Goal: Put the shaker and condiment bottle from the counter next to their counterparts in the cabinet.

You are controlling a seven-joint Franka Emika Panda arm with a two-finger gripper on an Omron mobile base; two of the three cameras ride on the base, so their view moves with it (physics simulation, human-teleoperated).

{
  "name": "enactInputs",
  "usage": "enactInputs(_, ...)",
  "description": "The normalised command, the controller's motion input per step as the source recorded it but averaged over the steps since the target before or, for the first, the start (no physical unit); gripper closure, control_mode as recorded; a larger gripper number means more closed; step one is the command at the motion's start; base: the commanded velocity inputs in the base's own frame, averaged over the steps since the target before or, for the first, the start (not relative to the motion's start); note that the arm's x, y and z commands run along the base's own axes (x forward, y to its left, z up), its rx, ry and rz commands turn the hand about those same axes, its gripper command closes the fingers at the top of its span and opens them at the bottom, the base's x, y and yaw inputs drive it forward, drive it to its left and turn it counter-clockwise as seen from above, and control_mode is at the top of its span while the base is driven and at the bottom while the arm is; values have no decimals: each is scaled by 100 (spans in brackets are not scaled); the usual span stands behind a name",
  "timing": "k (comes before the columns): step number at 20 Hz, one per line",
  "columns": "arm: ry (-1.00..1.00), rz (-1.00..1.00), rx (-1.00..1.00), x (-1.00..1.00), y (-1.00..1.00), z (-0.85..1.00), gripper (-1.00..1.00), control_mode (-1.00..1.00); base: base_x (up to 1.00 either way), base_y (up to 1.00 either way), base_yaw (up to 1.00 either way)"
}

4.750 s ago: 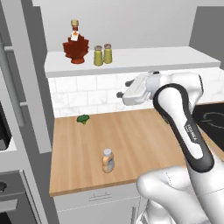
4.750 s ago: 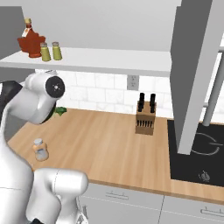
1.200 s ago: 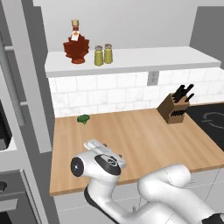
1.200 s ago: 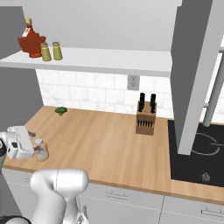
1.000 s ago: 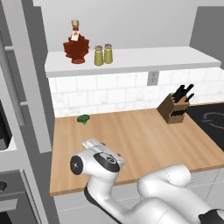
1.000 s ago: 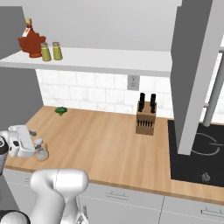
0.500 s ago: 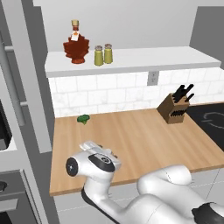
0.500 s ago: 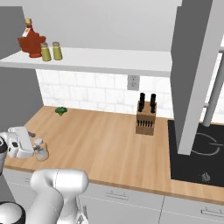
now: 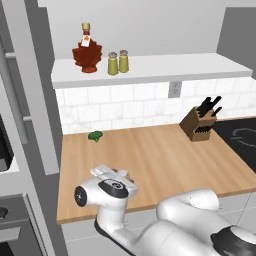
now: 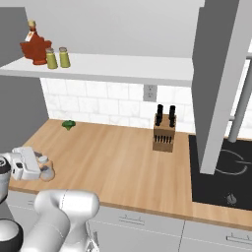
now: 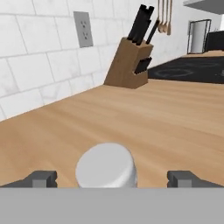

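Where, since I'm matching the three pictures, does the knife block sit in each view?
Left base view: knife block right of centre, mid-height.
Right base view: just right of centre.
Hand view: upper middle.
Shared landmark: the wall outlet, above-left of the block in all three.

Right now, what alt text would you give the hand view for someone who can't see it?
A whitish bottle cap sits close between the open gripper tips, low over a wooden counter. Behind stand a knife block, white wall tiles and an outlet.
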Motion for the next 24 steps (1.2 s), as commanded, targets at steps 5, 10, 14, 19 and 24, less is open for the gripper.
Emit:
enactInputs(5,0,0,0,3,2,-8,-100,-100,0,0,0)
enactInputs(10,0,0,0,0,0,-19,-100,-100,0,0,0)
enactInputs(14,0,0,0,0,0,-20,-100,-100,0,0,0)
enactInputs(19,0,0,0,2,0,-35,-100,-100,0,0,0)
enactInputs(24,0,0,0,15,0,-12,100,-100,0,0,0)
